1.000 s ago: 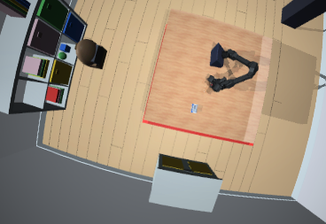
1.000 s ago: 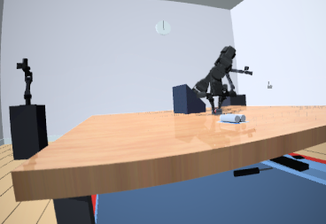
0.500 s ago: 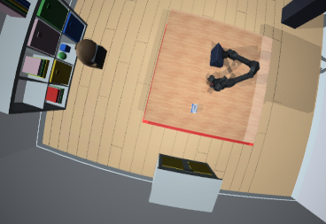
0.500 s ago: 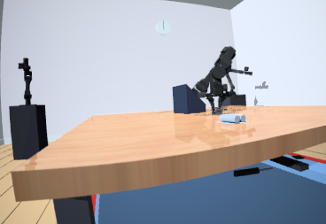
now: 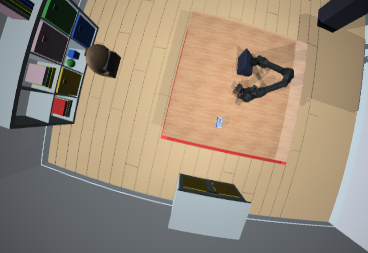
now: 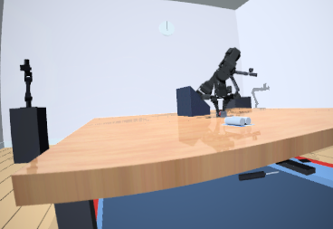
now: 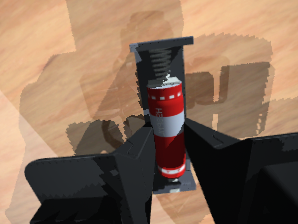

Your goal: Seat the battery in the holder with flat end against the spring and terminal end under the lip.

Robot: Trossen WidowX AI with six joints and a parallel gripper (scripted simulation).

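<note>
- Worktop [image 5: 200,102]: wooden, red strip along 2 edges. Arm [image 5: 272,79] stands on the worktop, elbow out toward the right edge, bent over the middle of the right half.
- Dark block [image 5: 245,62] near the arm's base; small white-and-blue item [image 5: 219,122] lies apart, toward the red front edge.
- Gripper [image 7: 169,145]: closed most of the way, 2 fingers clamped on the lower half of the battery [image 7: 166,127].
- Battery: red with a white band, held lengthwise right over the holder [image 7: 162,55], lined up with its channel.
- Holder: dark tray on the wood; spring [image 7: 159,62] at its far end shows uncompressed, with no clear gap to the battery's far end.
- Progress, as judged: pick-up and alignment done. Left: lower it in, flat end onto the spring, terminal under the lip, release, back off. Contact with the tray floor cannot be told.
</note>
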